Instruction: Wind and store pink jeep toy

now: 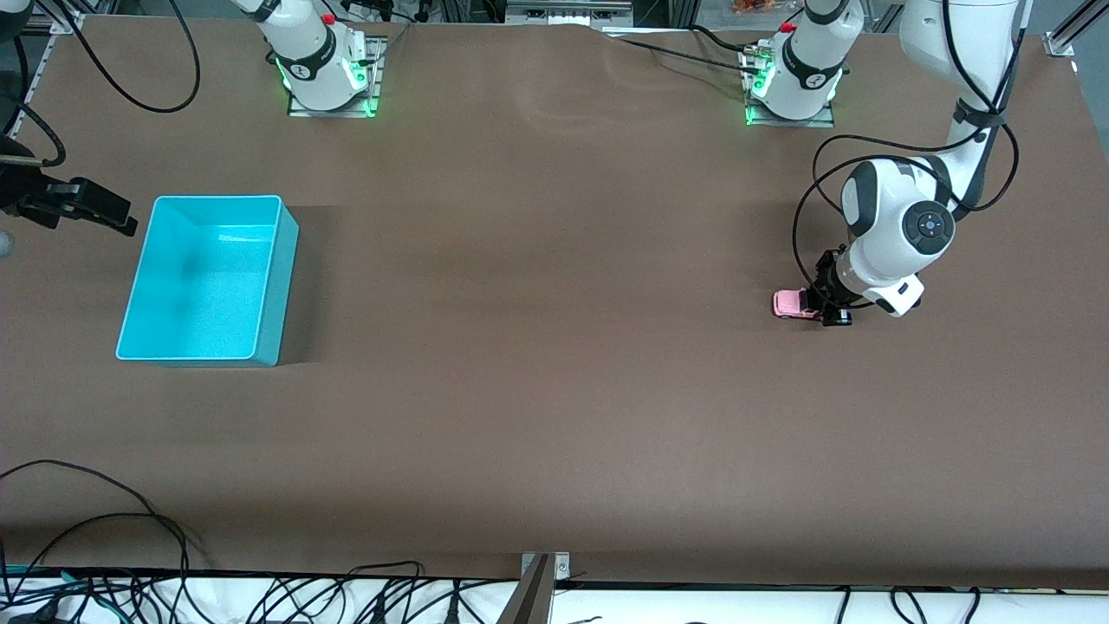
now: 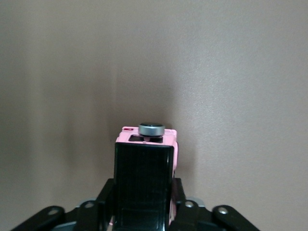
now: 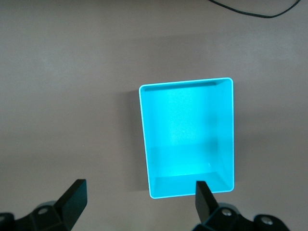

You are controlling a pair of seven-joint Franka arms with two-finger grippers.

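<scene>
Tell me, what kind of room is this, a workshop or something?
Probably a robotics lab bench. Two white arms are bolted along one edge of a brown-covered table, loose cables trail along the camera's edge, and the only props are a pink jeep toy and a teal bin.

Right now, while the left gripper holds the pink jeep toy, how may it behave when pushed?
The pink jeep toy looks rigid and tiny, so probably light. It has wheels, so it may roll away. The left gripper grips only one end, so it might pivot.
</scene>
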